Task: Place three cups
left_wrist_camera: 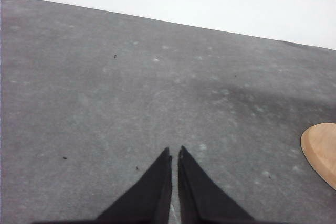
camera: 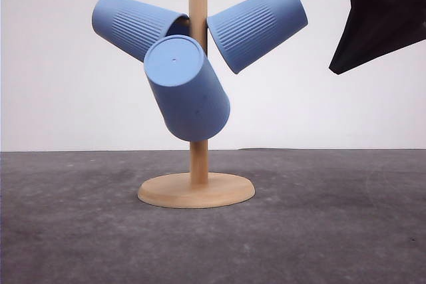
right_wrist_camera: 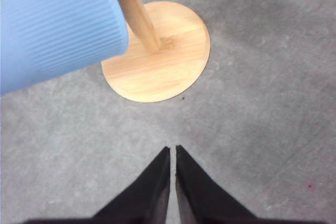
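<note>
Three light-blue ribbed cups hang upside down on a wooden stand's pole (camera: 198,4): one on the left (camera: 136,24), one on the right (camera: 258,26), and one in front (camera: 186,88) with its flat base toward the camera. The right cup (right_wrist_camera: 58,32) also shows in the right wrist view above the round base (right_wrist_camera: 157,61). My right gripper (right_wrist_camera: 172,153) is shut and empty, raised by the stand, close to a cup. Over bare table, my left gripper (left_wrist_camera: 175,156) is shut and empty.
The stand's round wooden base (camera: 196,189) sits mid-table on the dark grey tabletop (camera: 333,231); its edge (left_wrist_camera: 321,150) shows in the left wrist view. A white wall backs the scene.
</note>
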